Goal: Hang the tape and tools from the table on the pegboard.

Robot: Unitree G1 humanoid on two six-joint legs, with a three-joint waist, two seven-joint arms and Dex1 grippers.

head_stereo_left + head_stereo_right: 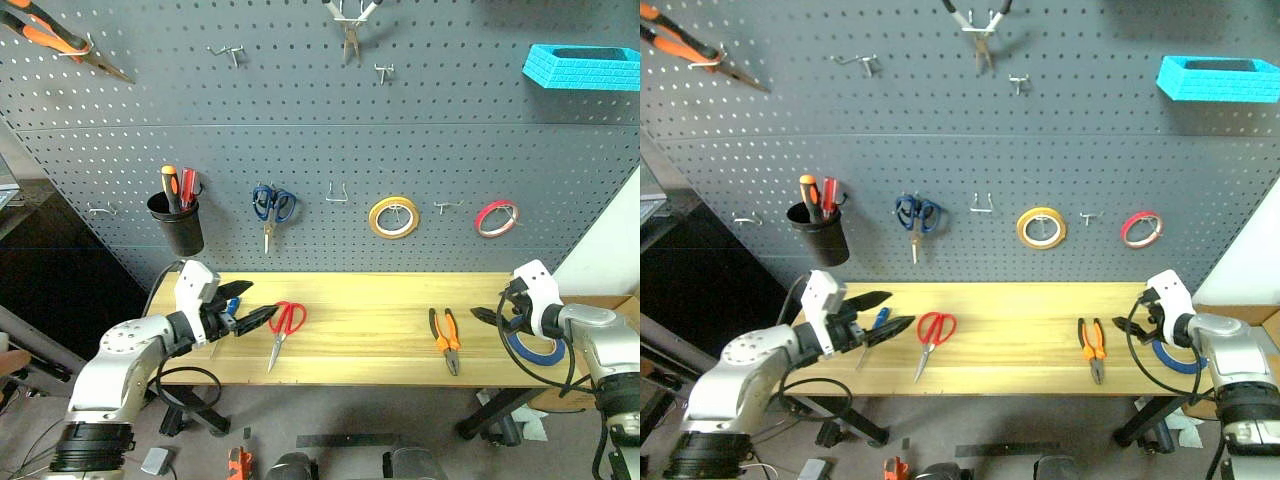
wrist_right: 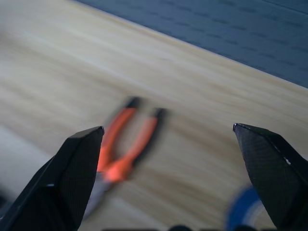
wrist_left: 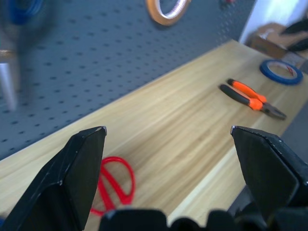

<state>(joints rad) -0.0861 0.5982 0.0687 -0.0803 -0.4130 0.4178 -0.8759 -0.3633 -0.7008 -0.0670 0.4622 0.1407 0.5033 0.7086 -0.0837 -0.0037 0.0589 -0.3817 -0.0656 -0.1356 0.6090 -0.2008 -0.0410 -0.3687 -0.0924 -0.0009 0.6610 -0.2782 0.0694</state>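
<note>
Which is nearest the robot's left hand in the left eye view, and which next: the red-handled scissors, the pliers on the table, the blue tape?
1. Red-handled scissors, just right of the left hand.
2. Pliers, right of the table's middle.
3. Blue tape, at the far right end.

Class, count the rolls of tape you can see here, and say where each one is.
3: a yellow roll and a red roll hang on the pegboard; the blue tape lies on the table's right end.

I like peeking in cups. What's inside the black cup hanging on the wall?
Inside the black cup stand two screwdrivers: an orange-handled screwdriver and a red-handled screwdriver. Only their handles stick out; the cup's wall hides their tips and anything else inside.
</note>
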